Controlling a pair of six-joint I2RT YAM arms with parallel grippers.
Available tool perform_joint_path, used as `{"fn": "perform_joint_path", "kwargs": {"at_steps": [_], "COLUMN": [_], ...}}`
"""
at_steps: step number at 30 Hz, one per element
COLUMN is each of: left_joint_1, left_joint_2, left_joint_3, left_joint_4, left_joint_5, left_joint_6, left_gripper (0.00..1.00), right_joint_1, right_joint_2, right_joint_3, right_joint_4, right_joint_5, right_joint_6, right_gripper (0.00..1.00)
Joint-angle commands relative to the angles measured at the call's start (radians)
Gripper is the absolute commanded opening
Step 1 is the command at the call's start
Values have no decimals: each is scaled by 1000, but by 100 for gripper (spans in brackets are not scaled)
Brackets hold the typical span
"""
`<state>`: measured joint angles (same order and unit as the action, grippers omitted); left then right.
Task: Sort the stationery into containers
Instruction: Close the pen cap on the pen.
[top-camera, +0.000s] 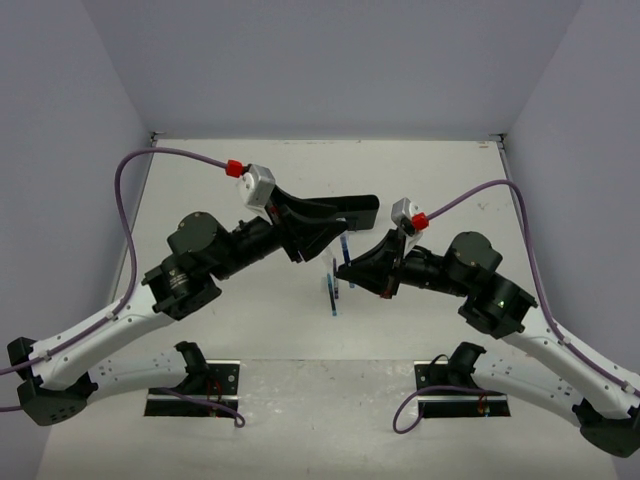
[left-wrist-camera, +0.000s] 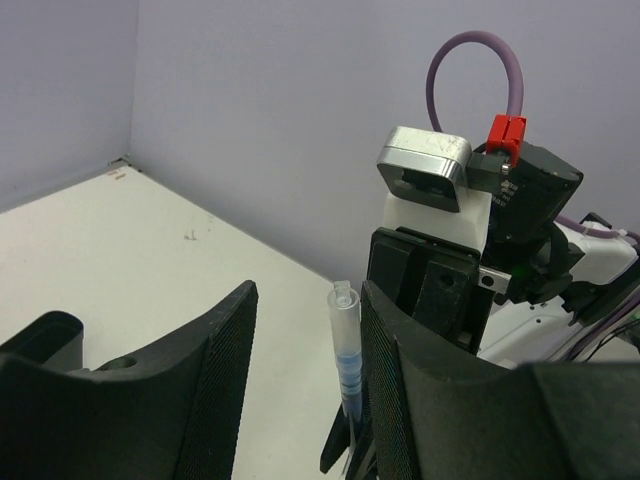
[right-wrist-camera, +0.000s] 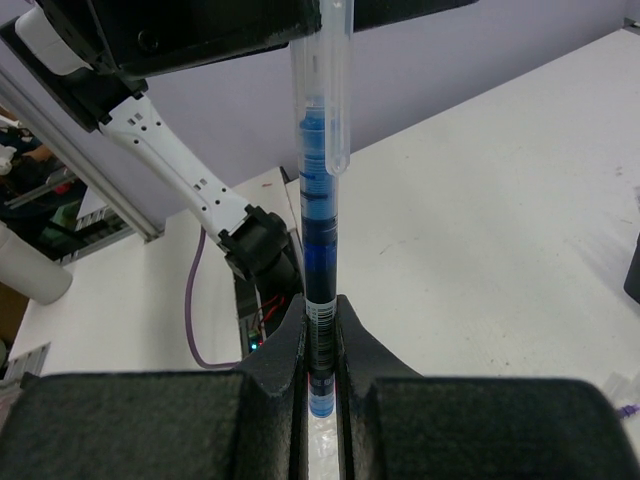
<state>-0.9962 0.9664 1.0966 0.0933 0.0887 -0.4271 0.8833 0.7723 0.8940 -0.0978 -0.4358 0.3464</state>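
Observation:
A blue pen (right-wrist-camera: 318, 200) with a clear cap stands upright above the table. My right gripper (right-wrist-camera: 320, 320) is shut on its lower barrel. The capped top end (left-wrist-camera: 345, 340) sits between the jaws of my left gripper (left-wrist-camera: 305, 300), which is open: the cap rests against the right finger (left-wrist-camera: 400, 370), with a wide gap to the left finger (left-wrist-camera: 225, 370). From above, the pen (top-camera: 343, 250) bridges the left gripper (top-camera: 345, 215) and the right gripper (top-camera: 348, 268) at mid-table. A black container and other pens are in view on the table.
Lilac walls close the table on three sides. Two black base plates (top-camera: 192, 385) (top-camera: 465, 390) sit at the near edge. Purple cables (top-camera: 140, 165) loop off both arms. A thin blue-and-dark streak (top-camera: 333, 290) shows just below the right gripper; I cannot tell what it is.

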Motion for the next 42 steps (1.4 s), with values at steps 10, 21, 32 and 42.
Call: {"fn": "perform_joint_path", "kwargs": {"at_steps": [10, 21, 32, 42], "left_joint_1": [-1, 0, 14, 13], "left_joint_2": [31, 37, 27, 72], "left_joint_3": [11, -81, -225, -382], "left_joint_4": [54, 99, 309, 425], "left_joint_5": [97, 172, 380, 396], "left_joint_6": [-14, -41, -155, -269], "left_gripper": [14, 0, 0, 0], "right_joint_1": [-1, -1, -3, -7], "right_joint_2": [-7, -47, -149, -150], "right_joint_3": [14, 5, -143, -96], "right_joint_4": [18, 74, 361, 408], "right_joint_5": [32, -7, -94, -6], "right_joint_6": [-20, 10, 49, 117], "right_gripper": [0, 0, 0, 0]}}
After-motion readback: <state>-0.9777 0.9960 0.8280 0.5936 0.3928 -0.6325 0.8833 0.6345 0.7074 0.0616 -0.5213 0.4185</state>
